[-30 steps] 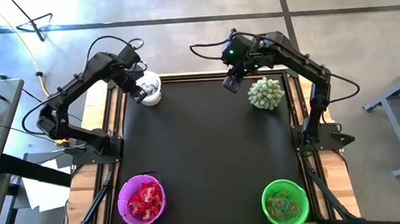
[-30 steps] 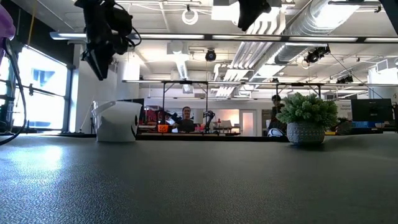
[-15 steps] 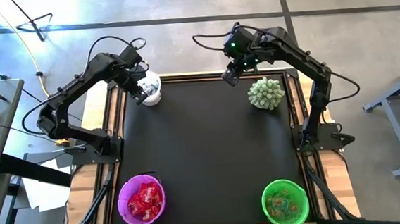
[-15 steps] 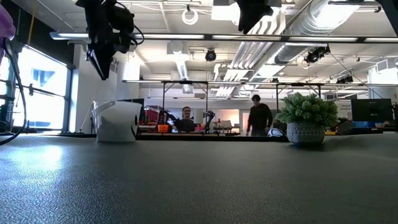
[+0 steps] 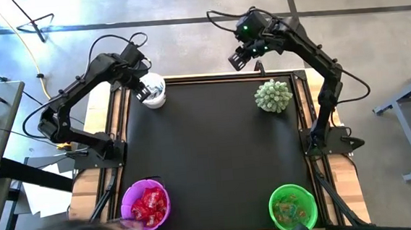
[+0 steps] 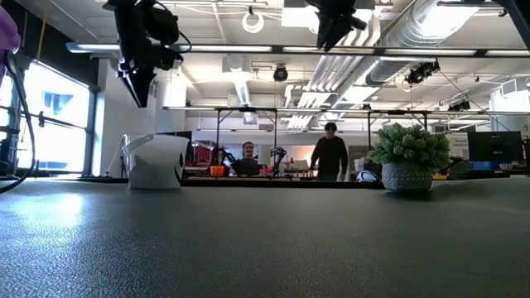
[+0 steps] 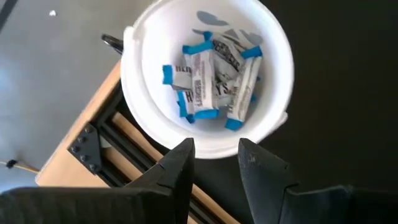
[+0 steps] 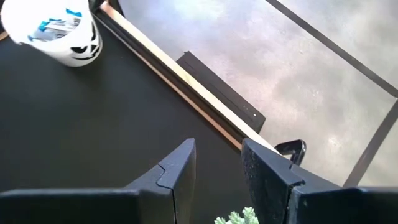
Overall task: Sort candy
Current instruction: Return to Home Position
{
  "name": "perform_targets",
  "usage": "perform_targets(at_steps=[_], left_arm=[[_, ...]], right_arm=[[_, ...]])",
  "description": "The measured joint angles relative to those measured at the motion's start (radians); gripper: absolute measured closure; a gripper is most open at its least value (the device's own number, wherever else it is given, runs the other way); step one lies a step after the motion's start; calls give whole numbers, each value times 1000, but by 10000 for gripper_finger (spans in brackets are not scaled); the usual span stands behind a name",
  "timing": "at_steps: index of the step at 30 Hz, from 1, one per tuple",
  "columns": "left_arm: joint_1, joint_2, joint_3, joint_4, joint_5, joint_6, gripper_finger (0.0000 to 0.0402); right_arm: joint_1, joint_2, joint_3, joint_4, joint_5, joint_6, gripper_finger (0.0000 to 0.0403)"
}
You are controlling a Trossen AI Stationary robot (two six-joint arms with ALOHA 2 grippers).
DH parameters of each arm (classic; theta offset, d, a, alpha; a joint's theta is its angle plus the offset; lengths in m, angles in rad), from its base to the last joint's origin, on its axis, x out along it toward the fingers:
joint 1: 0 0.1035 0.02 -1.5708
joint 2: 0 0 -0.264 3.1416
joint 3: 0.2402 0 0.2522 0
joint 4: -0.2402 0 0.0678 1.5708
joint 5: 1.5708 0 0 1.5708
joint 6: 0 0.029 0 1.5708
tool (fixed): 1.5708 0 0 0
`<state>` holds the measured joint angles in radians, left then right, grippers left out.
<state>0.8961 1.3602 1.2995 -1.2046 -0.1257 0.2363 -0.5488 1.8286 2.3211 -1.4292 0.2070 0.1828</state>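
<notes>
Well apart from the white bucket, at the near edge of the table, sit a purple bucket full of red candy and a green bucket with greenish candy. The white bucket holds blue-and-white candy. The left gripper hangs right over it, fingers a little apart, holding nothing. Along the far edge from the white bucket stands a spiky plant. The right gripper is up high, well apart from the white bucket, fingers apart and empty. Far behind the white bucket a person stands.
</notes>
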Motion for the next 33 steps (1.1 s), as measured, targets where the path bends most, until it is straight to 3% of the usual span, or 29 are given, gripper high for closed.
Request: perform_targets(at_steps=[21, 28, 33], left_arm=[[2, 0, 0, 150, 2, 160, 289], [2, 0, 0, 164, 151, 188, 289], [2, 0, 0, 169, 172, 195, 289]], right_arm=[[0, 0, 0, -35, -1, -79, 277], [0, -5, 0, -52, -25, -119, 277], [0, -5, 0, -56, -71, -227, 277]])
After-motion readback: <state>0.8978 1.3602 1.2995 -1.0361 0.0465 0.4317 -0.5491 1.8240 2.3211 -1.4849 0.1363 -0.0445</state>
